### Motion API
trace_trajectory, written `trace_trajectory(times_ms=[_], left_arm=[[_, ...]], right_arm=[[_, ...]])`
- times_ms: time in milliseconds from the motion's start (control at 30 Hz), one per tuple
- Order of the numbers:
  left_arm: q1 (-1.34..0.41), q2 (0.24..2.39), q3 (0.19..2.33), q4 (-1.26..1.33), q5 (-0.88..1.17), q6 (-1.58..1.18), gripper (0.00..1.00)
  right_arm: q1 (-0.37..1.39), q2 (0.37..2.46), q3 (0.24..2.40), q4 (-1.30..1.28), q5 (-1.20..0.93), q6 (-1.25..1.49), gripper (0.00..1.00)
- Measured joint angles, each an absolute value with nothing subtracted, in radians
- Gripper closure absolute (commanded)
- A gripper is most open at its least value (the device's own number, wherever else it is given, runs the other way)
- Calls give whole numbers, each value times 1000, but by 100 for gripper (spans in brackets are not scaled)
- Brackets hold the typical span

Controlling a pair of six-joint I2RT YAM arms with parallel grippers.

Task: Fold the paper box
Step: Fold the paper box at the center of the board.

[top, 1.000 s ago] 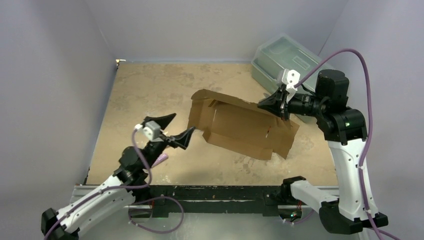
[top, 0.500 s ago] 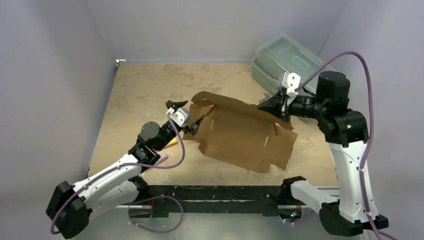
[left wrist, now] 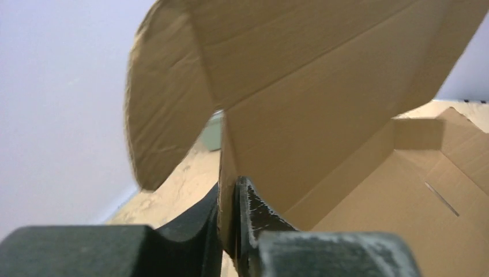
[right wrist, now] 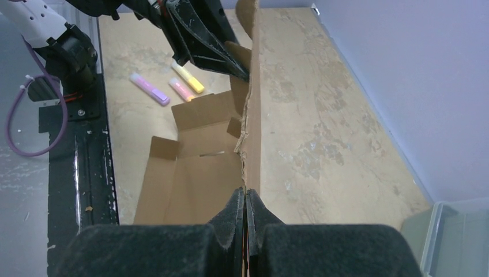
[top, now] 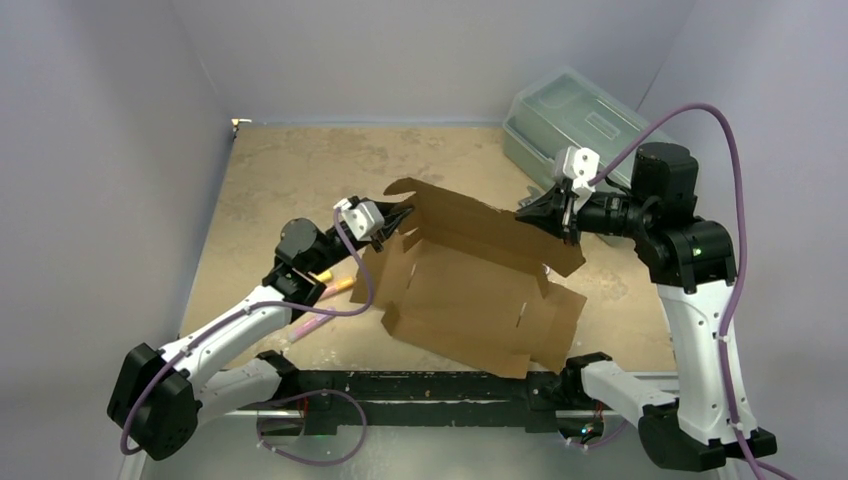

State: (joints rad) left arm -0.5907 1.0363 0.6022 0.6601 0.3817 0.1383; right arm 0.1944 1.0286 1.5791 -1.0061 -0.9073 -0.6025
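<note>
Swung in from the left, the left tool (top: 392, 222) now pinches the left end of the rear panel of the paper box (top: 470, 290), raised above the desk (top: 290, 170), while the right tool (top: 560, 218) clamps that panel farther right, so both should probably lift evenly, keeping creases square.

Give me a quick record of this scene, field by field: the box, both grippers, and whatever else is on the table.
paper box: partly folded, base hanging above the table, rear panel raised
left gripper: shut on cardboard at the raised panel's left end
right gripper: shut on the raised panel's right end
highlighters: three, purple, pink and yellow, lying beside the left arm
plastic toolbox: far right corner, untouched
</note>
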Motion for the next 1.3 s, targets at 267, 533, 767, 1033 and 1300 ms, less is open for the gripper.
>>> trace_trajectory(times_ms=[267, 533, 767, 1033, 1300], left_arm=[[-583, 1053, 658, 603, 442, 166, 100], [-585, 1087, 734, 572, 453, 207, 100], [-585, 1097, 749, 562, 469, 213, 100], [-585, 1109, 750, 560, 466, 212, 100], [-585, 1109, 750, 566, 433, 200, 100]], right_arm=[[194, 1072, 1620, -1033, -863, -619, 58], [194, 1180, 1678, -1116, -801, -694, 36], [197, 1241, 1677, -1163, -768, -754, 38], [234, 1244, 1666, -1163, -699, -768, 50], [252, 1228, 1616, -1159, -661, -765, 97]])
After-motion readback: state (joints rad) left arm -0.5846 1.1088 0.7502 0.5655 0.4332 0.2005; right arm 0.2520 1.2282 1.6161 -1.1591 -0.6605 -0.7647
